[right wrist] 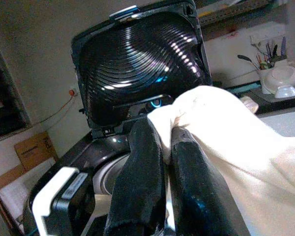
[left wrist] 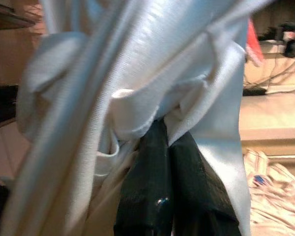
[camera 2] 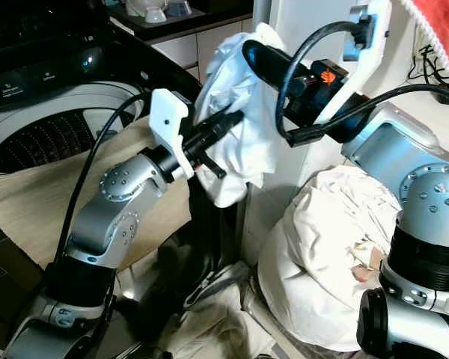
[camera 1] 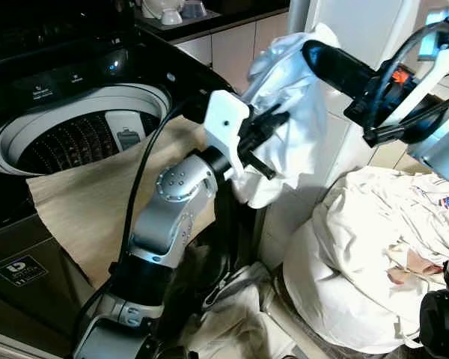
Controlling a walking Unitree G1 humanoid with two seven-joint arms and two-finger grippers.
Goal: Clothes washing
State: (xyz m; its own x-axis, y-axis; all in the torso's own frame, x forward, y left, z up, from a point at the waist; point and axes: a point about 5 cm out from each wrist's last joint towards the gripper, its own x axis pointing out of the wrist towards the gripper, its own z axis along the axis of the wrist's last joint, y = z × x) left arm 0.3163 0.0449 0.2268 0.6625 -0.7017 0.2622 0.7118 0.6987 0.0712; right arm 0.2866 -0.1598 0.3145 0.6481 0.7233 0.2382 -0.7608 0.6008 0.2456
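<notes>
A white garment [camera 1: 288, 112] hangs in the air just right of the open washing machine [camera 1: 82, 127], held up between both arms in front of a white cabinet [camera 1: 352, 30]. The left gripper [camera 1: 266, 127] reaches into its middle from the left, its two black fingers [left wrist: 160, 191] pressed together on a fold of the cloth, as the left wrist view shows. The right gripper [right wrist: 162, 147] comes in from the far right at the garment's top, and its fingers [right wrist: 142, 182] are likewise closed tight with the white fabric pinched between them.

To the left, the washing machine stands with its glossy black lid [right wrist: 137, 64] raised and the drum [camera 1: 75, 142] open below. A stiff, flat beige sheet lies at the machine's near right edge and juts out past it.

To the right, near the robot, a large heap of white laundry [camera 1: 359, 262] sits bundled on the floor, with a small flag print [camera 1: 447, 202] on one piece. More pale cloth [camera 1: 239, 314] lies crumpled on the floor between the machine and the heap. On the far table [right wrist: 270, 96] beyond the machine stand white dishes [right wrist: 280, 81].
</notes>
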